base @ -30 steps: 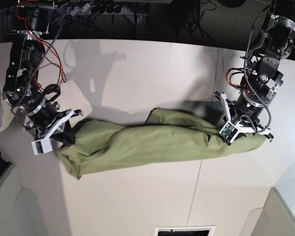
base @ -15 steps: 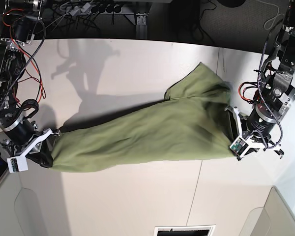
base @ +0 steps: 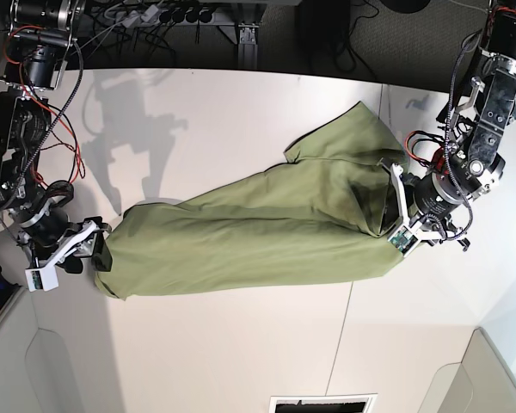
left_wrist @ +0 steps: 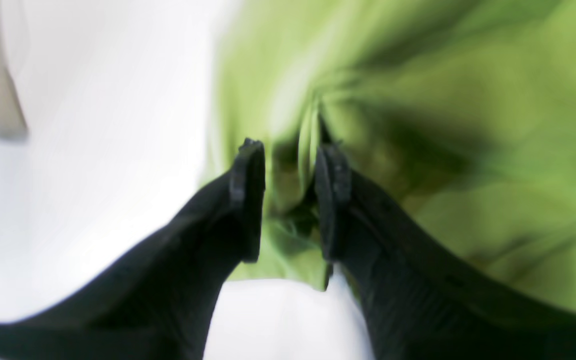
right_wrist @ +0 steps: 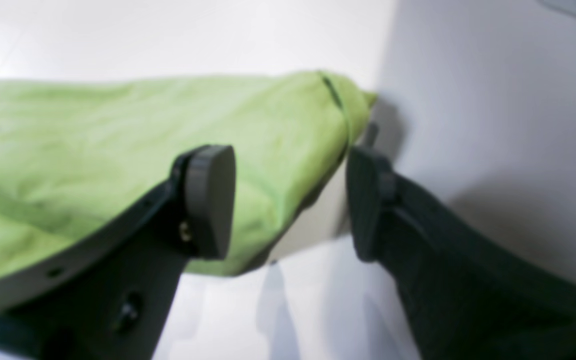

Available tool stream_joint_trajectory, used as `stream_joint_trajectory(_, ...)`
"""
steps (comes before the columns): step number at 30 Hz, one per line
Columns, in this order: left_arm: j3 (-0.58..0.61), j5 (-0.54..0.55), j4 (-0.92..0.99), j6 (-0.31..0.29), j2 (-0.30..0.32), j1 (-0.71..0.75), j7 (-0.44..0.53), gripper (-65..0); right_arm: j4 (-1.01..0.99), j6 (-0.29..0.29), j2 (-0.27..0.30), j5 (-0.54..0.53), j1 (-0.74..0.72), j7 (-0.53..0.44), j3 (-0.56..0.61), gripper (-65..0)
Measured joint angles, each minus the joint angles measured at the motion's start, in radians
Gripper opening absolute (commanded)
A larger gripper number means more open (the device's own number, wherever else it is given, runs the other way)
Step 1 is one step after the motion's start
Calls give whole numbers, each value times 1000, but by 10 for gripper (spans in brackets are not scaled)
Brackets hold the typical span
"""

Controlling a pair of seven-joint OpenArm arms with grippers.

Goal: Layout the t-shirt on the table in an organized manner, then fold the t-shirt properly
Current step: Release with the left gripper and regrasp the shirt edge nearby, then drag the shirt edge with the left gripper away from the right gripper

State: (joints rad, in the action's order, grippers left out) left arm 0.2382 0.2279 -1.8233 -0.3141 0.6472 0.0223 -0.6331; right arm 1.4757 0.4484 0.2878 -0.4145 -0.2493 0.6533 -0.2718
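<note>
The olive-green t-shirt (base: 258, 232) lies stretched across the white table (base: 241, 344), with a flap reaching toward the back right. My left gripper (base: 394, 225) is at its right end. In the left wrist view my left gripper (left_wrist: 288, 150) is partly open at a bunched fold of the t-shirt (left_wrist: 468, 100). My right gripper (base: 99, 251) is at the shirt's left end. In the right wrist view my right gripper (right_wrist: 288, 165) is open, and the t-shirt's corner (right_wrist: 118, 130) lies on the table (right_wrist: 468, 100) between and beyond the fingers.
A thin dark seam (base: 348, 327) crosses the table right of centre. Cables and a power strip (base: 155, 17) run behind the back edge. A dark opening (base: 322, 404) sits at the front edge. Grey panels (base: 490, 379) flank the front corners.
The shirt went from a narrow bundle to a wider stretched shape with a flap thrown toward the back right. Both arms moved outward, then shifted back a little. My right gripper's jaws now stand apart.
</note>
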Motion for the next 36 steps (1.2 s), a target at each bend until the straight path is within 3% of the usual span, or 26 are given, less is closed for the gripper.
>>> stream_joint_trajectory(5, -2, 48, -180, -11, 1, 97, -44, -439, 2, -3, 0, 6, 6, 35, -10, -298)
stream_joint_trajectory(12, -2, 35, -193, -23, 4, 262, -24, -439, -28, -6, -1, 27, 91, 29, -10, -298)
stream_joint_trajectory(18, -2, 37, -143, -27, -2, 315, 18, -439, -102, -7, -22, 17, 171, -68, -13, -298)
stream_joint_trajectory(22, -2, 32, -54, -64, -41, 316, 21, -439, -175, 11, -66, 10, 127, -116, -12, -298)
stream_joint_trajectory(27, -7, 43, 29, -98, -114, 310, 97, -441, -246, 22, -105, 14, 56, -118, -13, -307)
stream_joint_trajectory(29, -8, 44, 50, -98, -132, 310, 118, -512, -251, 19, -124, 19, 38, -108, -13, -382)
stream_joint_trajectory(31, -6, 41, 55, -103, -133, 306, 123, -650, -252, 19, -138, 19, 32, -102, -4, -544)
stream_joint_trajectory(32, -6, 35, 55, -103, -134, 306, 122, -650, -253, 19, -138, 20, 27, -93, 3, -643)
stream_joint_trajectory(36, -6, 27, 32, -121, -122, 306, 96, -650, -245, 64, -116, 16, -20, -85, 3, -650)
